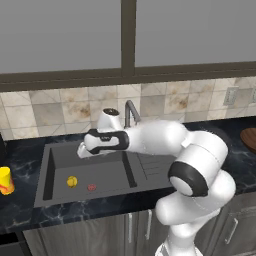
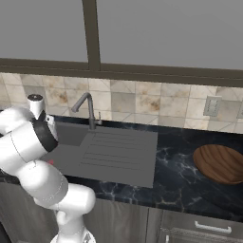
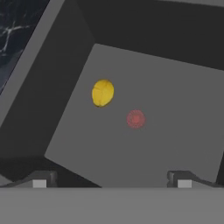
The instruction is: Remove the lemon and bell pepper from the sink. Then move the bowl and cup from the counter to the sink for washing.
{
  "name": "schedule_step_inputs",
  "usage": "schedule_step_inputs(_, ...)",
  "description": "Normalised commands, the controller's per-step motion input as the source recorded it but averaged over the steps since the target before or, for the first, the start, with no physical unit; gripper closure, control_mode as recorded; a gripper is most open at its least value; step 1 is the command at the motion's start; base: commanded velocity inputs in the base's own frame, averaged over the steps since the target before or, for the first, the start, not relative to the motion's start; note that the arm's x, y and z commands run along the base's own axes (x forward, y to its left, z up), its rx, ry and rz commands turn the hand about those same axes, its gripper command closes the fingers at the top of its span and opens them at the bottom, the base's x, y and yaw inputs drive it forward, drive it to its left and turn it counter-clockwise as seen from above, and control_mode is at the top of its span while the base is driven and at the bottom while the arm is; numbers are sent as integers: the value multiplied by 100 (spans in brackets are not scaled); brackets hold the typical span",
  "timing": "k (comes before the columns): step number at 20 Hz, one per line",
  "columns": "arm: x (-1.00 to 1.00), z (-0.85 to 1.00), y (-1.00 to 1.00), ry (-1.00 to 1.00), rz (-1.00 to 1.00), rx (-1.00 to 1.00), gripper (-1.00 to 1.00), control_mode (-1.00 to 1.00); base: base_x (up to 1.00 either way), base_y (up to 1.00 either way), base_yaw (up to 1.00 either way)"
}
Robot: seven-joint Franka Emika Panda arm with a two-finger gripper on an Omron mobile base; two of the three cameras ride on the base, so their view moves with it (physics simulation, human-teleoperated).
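Left base view: the white arm's two-finger gripper (image 1: 84,150) is hanging over the back-left part of the dark grey rectangular sink (image 1: 50,165), nothing btwn the jaws. The small plain yellow ball-shaped lemon (image 1: 72,181) is lying on the basin floor below and fwd of the jaws; the flat dull reddish disc (image 1: 91,187) is sitting just beside the lemon, to its right. The small yellow tumbler cup w/ the red-orange mark (image 1: 5,180) is standing on the counter well left of the jaws, outside the sink. A sliver of the wide dark brown wooden bowl (image 1: 249,138) is showing far right, well apart from the gripper.

Right base view: the arm is blocking most of the basin; the bowl (image 2: 219,163) is resting on the counter beyond the ribbed drainboard (image 2: 118,149), far from the jaws. The curved grey faucet (image 2: 87,108) is rising near the wrist, so a wide swing on lift-out is risking a knock against it.

Hand view: both finger tips (image 3: 39,182) are standing wide apart, empty. The lemon (image 3: 103,92) is lying ahead of the jaws, left of centre; the reddish disc (image 3: 135,119) is nearer centre. Risks, as a judgement: the jaws are lining up closer to the disc than the lemon, so a straight descent is likely closing on the wrong thing or on bare floor; a round lemon is apt to roll off if a finger is nudging it off-centre. A shiny red bell pepper can't be made out w/ certainty.
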Motion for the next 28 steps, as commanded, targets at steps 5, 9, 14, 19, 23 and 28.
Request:
schedule_step_inputs(5, 32, -23, 24, 0, 0, 1, -100, -100, 0, 0, 0)
schedule_step_inputs(9, 31, -23, 28, 0, 0, 0, -100, -100, 0, 0, 0)
schedule_step_inputs(14, 32, -22, 27, 0, 0, 0, -100, -100, 0, 0, 0)
schedule_step_inputs(19, 35, -21, 23, 0, 0, 0, -100, -100, 0, 0, 0)
schedule_step_inputs(23, 34, -20, 23, 0, -1, 0, -100, -100, 0, 0, 0)
schedule_step_inputs(28, 28, -21, 19, 2, -6, 0, -100, -100, 0, 0, 0)
